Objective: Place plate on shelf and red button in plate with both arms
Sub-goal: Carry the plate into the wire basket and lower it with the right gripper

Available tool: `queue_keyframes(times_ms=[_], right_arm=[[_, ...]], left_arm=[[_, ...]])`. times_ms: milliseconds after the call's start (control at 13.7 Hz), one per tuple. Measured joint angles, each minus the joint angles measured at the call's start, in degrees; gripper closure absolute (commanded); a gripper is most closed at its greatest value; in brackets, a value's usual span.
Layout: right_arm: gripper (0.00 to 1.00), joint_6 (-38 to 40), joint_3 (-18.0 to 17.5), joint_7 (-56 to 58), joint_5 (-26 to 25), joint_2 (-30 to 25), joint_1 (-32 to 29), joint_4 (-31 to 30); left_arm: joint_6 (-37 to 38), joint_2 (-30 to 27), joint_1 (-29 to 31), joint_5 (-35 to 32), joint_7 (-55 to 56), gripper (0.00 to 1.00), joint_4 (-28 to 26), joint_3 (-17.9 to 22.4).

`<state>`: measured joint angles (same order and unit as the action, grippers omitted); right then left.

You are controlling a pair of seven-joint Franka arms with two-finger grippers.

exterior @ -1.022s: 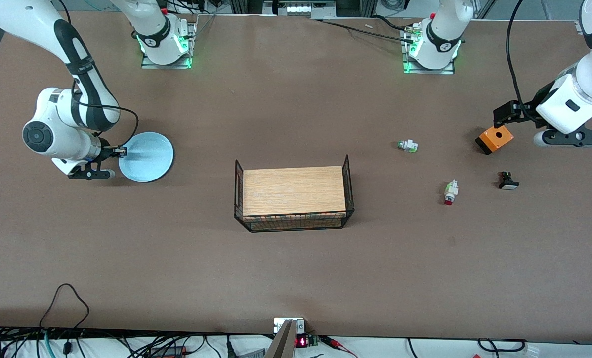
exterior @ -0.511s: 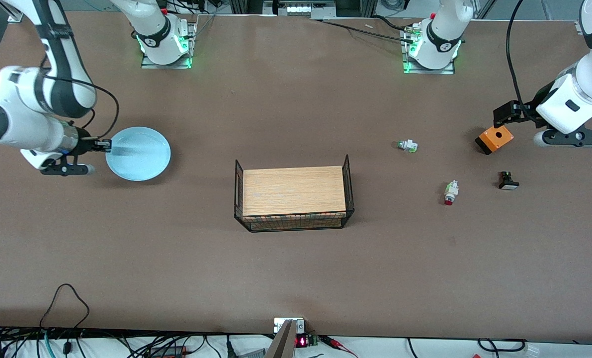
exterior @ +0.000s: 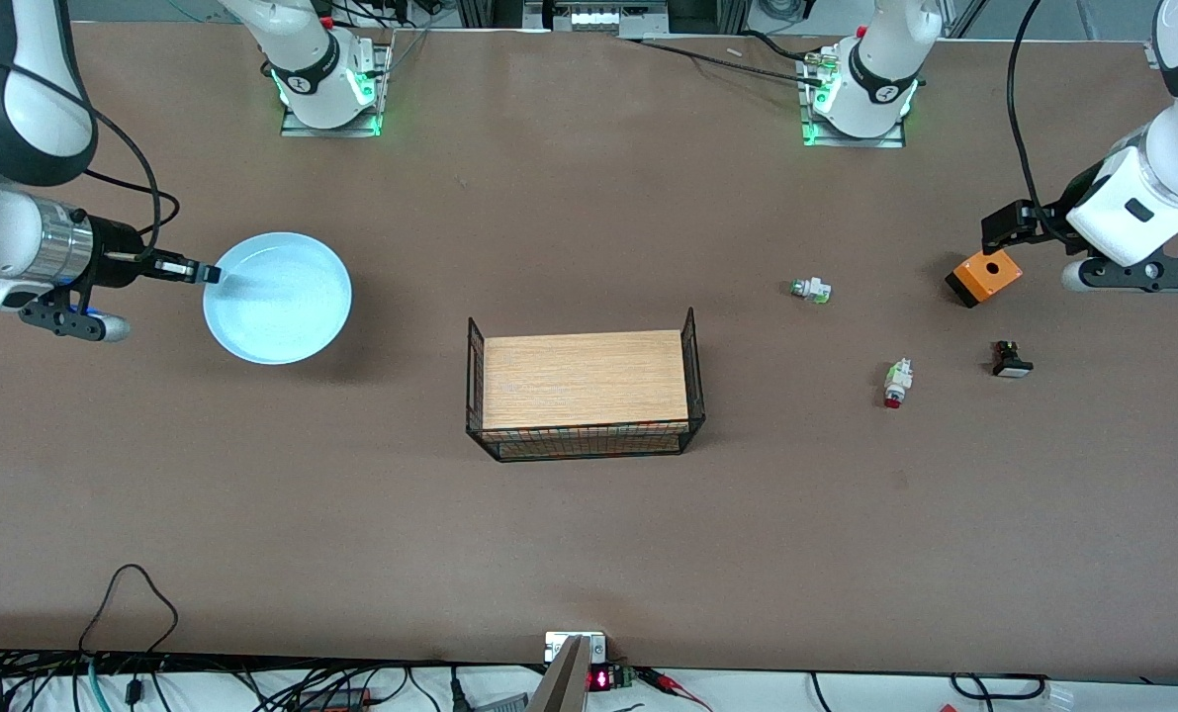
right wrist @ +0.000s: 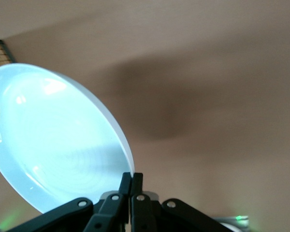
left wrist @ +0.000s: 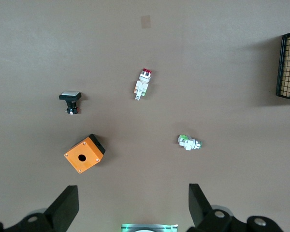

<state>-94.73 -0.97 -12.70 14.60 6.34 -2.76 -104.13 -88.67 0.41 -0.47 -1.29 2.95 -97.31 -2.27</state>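
Note:
The light-blue plate [exterior: 278,298] hangs above the table at the right arm's end. My right gripper [exterior: 209,274] is shut on its rim and holds it tilted; the wrist view shows the plate [right wrist: 53,140] pinched between the fingertips [right wrist: 131,180]. The red button [exterior: 896,383], white with a red cap, lies on the table toward the left arm's end; it also shows in the left wrist view [left wrist: 143,83]. My left gripper [left wrist: 130,205] is open and empty, up over the table beside the orange box [exterior: 984,277].
A wire basket with a wooden floor [exterior: 585,394] stands mid-table. A green-tipped white switch [exterior: 811,290] and a black-and-white button [exterior: 1010,359] lie near the red button. The orange box [left wrist: 84,154] shows in the left wrist view.
My right gripper has lifted the plate off the table and drawn back toward the table's end; the plate looks larger and sits higher. The left arm has not moved.

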Motion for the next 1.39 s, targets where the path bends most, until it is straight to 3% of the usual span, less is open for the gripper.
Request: queue_keyframes(times_ms=[292, 803, 1096, 1388], right_arm=[[1.00, 2.6, -0.5, -21.3, 7.0, 0.4, 8.2, 6.3], [1.00, 0.4, -0.8, -51.0, 10.4, 5.2, 24.0, 14.4], [1.00, -7.7, -0.8, -60.4, 10.4, 10.0, 30.9, 16.5], [1.00, -13.5, -0.7, -61.9, 10.4, 13.3, 32.9, 16.6]], left_arm=[[0.0, 0.0, 0.0, 0.0, 0.0, 0.00, 0.0, 0.0], [0.0, 0.0, 0.0, 0.0, 0.0, 0.00, 0.0, 0.0], [0.0, 0.0, 0.0, 0.0, 0.0, 0.00, 0.0, 0.0], [0.0, 0.0, 0.0, 0.0, 0.0, 0.00, 0.0, 0.0]])
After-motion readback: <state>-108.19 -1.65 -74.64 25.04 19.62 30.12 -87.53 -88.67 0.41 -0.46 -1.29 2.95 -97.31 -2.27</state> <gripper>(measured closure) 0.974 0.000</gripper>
